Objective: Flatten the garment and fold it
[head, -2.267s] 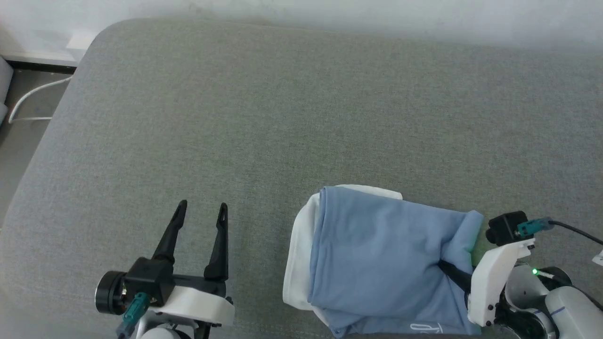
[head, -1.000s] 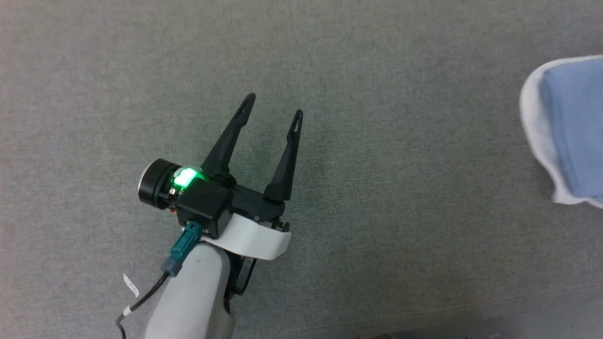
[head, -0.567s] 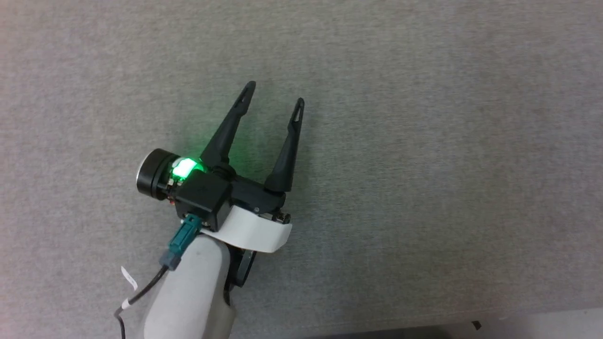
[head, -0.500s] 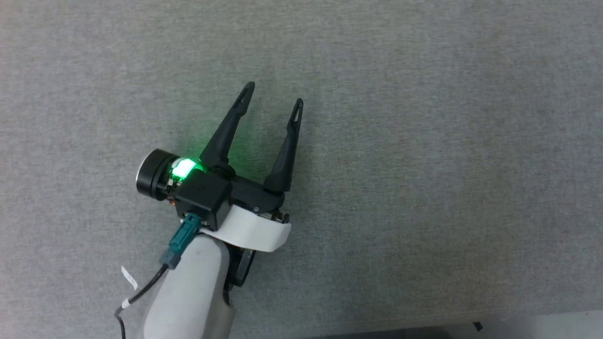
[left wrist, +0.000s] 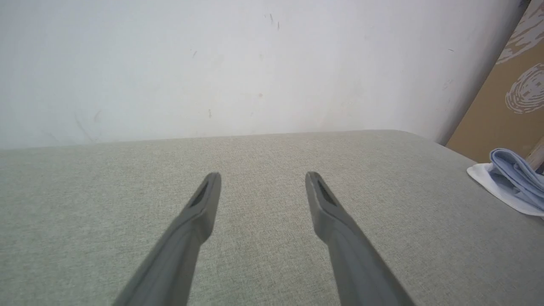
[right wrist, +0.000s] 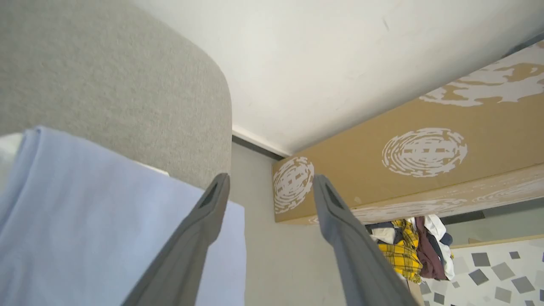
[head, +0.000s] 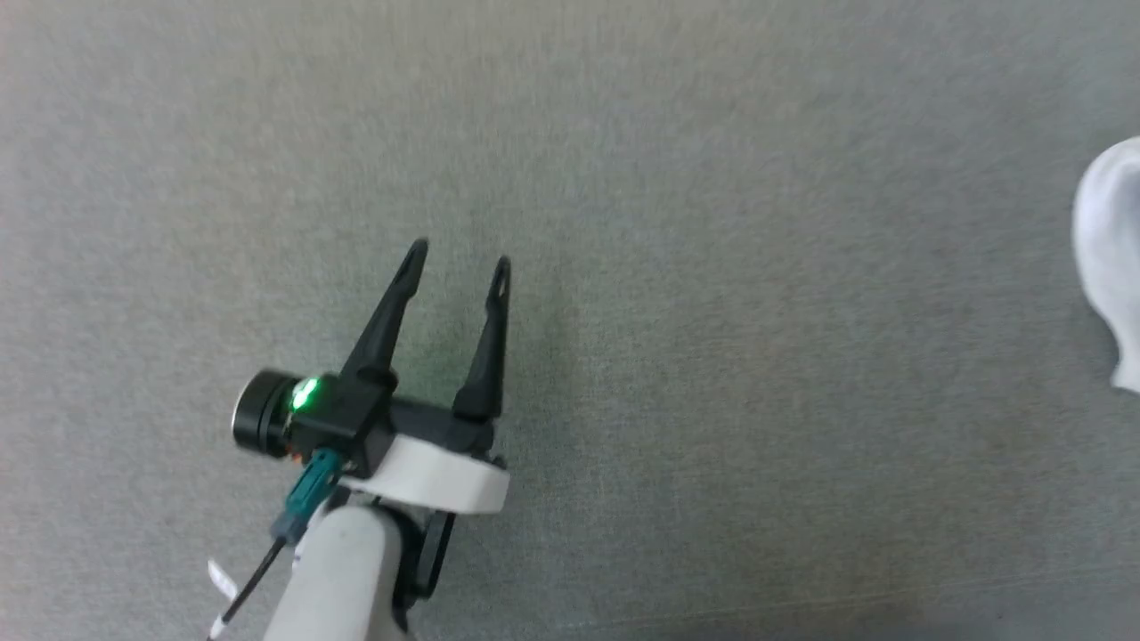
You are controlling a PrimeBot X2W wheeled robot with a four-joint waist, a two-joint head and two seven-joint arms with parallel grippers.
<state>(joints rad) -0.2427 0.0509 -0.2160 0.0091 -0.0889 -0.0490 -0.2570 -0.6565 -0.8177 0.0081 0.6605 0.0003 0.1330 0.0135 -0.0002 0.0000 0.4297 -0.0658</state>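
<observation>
The garment (right wrist: 85, 221) is a light-blue shirt with a white part, lying folded on the grey cushioned surface (head: 712, 356). Its white edge (head: 1109, 258) pokes in at the right border of the head view, and the left wrist view shows it as a small blue-and-white bundle (left wrist: 510, 180) at the far right. My left gripper (head: 459, 256) hovers open over bare grey fabric, well to the left of the garment, with nothing between its fingers. My right gripper (right wrist: 268, 180) is open above the garment's right end, its fingers spread and holding nothing.
A white wall (left wrist: 212, 63) stands behind the surface. Past the surface's rounded right corner (right wrist: 212, 85), a brown cardboard box with white prints (right wrist: 425, 157) stands on the floor, with a heap of coloured clothes (right wrist: 408, 250) beside it.
The head camera has swung, so the garment's white edge re-enters at the right border. The left gripper stays open over bare fabric. The right gripper, shut on the garment earlier, has let go.
</observation>
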